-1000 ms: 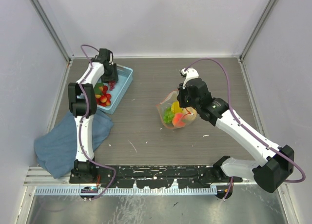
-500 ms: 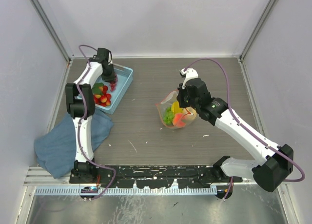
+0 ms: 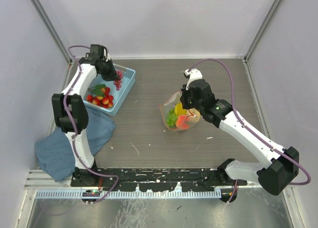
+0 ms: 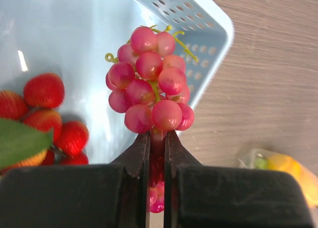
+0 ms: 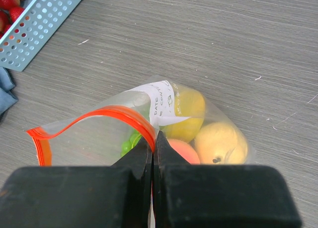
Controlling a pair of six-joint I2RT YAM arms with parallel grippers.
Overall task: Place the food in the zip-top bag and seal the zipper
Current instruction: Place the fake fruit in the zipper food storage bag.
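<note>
The left arm has swung out toward 10 o'clock, and the left gripper (image 4: 156, 138), jaws clamped on the pink grapes (image 4: 151, 84), holds them over the blue basket (image 4: 208, 24). At the basket's 3 o'clock, the right gripper (image 5: 153, 141) pinches shut on the zipper (image 5: 119, 114) of the zip-top bag (image 5: 89, 143), which holds a lemon (image 5: 186, 114) and a peach (image 5: 181, 151).

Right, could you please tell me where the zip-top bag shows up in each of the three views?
Top external: zip-top bag right of centre, its mouth in the right gripper.
Left wrist: blurred in the lower right corner, beyond the grapes held by the left gripper.
Right wrist: centre, its rim pinched by that gripper.
Shared landmark: the blue basket, in all three.
</note>
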